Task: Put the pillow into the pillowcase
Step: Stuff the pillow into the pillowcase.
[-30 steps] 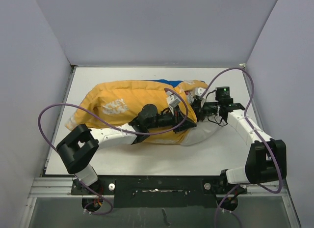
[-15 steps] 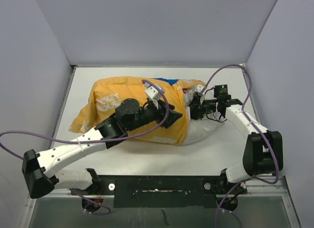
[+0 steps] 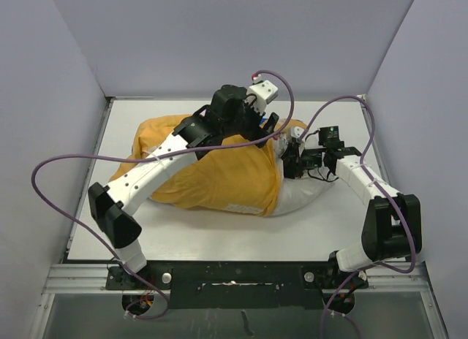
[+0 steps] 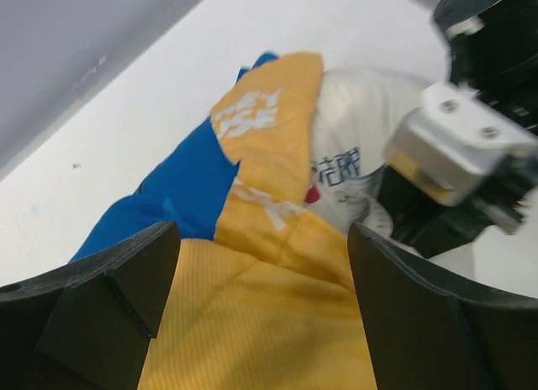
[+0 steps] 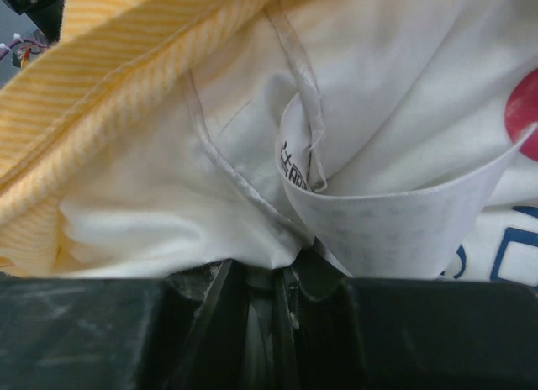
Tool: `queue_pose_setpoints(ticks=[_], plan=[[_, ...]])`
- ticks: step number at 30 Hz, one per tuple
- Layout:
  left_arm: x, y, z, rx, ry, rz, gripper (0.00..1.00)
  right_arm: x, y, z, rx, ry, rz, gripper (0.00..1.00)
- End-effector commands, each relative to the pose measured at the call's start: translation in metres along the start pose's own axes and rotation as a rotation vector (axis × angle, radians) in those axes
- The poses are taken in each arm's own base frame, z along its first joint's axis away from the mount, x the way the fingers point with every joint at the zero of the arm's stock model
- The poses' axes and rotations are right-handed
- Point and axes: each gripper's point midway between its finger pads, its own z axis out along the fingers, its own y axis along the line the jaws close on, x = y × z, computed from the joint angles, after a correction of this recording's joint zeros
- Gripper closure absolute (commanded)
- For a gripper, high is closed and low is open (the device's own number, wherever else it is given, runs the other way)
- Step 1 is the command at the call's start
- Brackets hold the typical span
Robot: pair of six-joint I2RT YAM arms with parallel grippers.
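The pillowcase [image 3: 212,174] lies mustard-yellow side up across the table, stuffed plump, with a strip of blue [image 4: 176,197] at its far edge. The white pillow [image 3: 303,196] sticks out of its right-hand mouth, its red-and-grey logo [image 4: 336,167] showing. My left gripper [image 3: 268,129] hangs open above the far right corner of the pillowcase [image 4: 269,323], nothing between its fingers [image 4: 109,297]. My right gripper [image 3: 292,161] is shut on the pillow's seam [image 5: 282,255] beside its sewn label [image 5: 395,222], just at the pillowcase hem [image 5: 109,79].
Grey walls close in the white table [image 3: 219,240] on the left, back and right. The left arm [image 3: 157,171] stretches diagonally over the pillowcase. Purple cables [image 3: 51,171] loop out from both arms. The right gripper's body [image 4: 471,146] sits close to the left gripper.
The left gripper let go of the pillowcase's mouth edge, opened, and rose to the far side above the case. The right gripper kept its hold on the pillow, shifting only slightly.
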Motion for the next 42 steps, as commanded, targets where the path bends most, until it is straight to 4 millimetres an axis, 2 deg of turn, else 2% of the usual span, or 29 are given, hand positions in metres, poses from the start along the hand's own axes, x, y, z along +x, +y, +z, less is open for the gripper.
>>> queue_pose_setpoints(ticks=[1,8,11,13,14,15,16,17,19,22,24,26,28,30,32,34,36,37,39,42], plan=[[0.008,0.001,0.011,0.074,0.079,0.037,0.18,0.045,0.02,0.009,-0.035,0.101,0.204,0.95],[0.031,0.003,0.051,0.075,0.157,0.006,0.19,0.044,0.021,0.01,-0.042,0.096,0.214,0.95],[0.03,0.005,0.065,0.058,0.146,-0.006,0.25,0.043,0.021,0.009,-0.041,0.094,0.214,0.95],[0.024,0.006,0.07,0.054,0.12,-0.016,0.38,0.043,0.021,0.01,-0.043,0.091,0.22,0.95],[0.019,0.006,0.073,0.049,0.102,-0.024,0.52,0.042,0.021,0.009,-0.043,0.088,0.224,0.95],[0.016,0.006,0.076,0.048,0.09,-0.03,0.73,0.041,0.021,0.009,-0.045,0.083,0.232,0.95],[0.014,0.005,0.079,0.048,0.084,-0.039,0.89,0.039,0.02,0.009,-0.05,0.074,0.242,0.95],[0.011,0.004,0.08,0.054,0.076,-0.052,0.98,0.036,0.02,0.008,-0.052,0.062,0.252,0.95],[-0.008,-0.006,0.075,0.1,0.024,-0.083,1.0,0.025,0.017,0.004,-0.053,0.031,0.259,0.95],[-0.069,-0.037,0.048,0.249,-0.161,-0.149,1.0,-0.004,0.013,-0.004,-0.043,-0.016,0.219,0.96],[-0.115,-0.07,0.019,0.372,-0.297,-0.171,1.0,-0.03,0.003,-0.008,-0.022,-0.037,0.172,0.97],[-0.155,-0.111,-0.011,0.511,-0.429,-0.187,1.0,-0.063,-0.014,-0.014,0.01,-0.054,0.138,0.97],[-0.175,-0.138,-0.034,0.598,-0.496,-0.196,1.0,-0.096,-0.025,-0.019,0.021,-0.079,0.108,0.97],[-0.189,-0.15,-0.056,0.672,-0.57,-0.25,1.0,-0.112,-0.028,-0.021,0.02,-0.106,0.104,0.98],[-0.172,-0.149,-0.057,0.705,-0.574,-0.335,1.0,-0.1,-0.024,-0.014,0.005,-0.115,0.141,0.97],[-0.146,-0.136,-0.046,0.666,-0.552,-0.394,1.0,-0.062,-0.019,0.001,-0.006,-0.086,0.179,0.96],[-0.096,-0.112,-0.015,0.558,-0.467,-0.472,1.0,-0.012,-0.009,0.009,-0.017,-0.014,0.24,0.92],[-0.07,-0.099,-0.001,0.519,-0.432,-0.519,1.0,0.002,-0.008,0.007,-0.016,0.014,0.238,0.89],[-0.019,-0.075,0.024,0.458,-0.373,-0.619,1.0,0.008,-0.006,-0.006,-0.019,0.059,0.217,0.81],[0.044,-0.051,0.051,0.393,-0.293,-0.705,1.0,-0.01,0.01,-0.037,-0.042,0.084,0.136,0.66]])
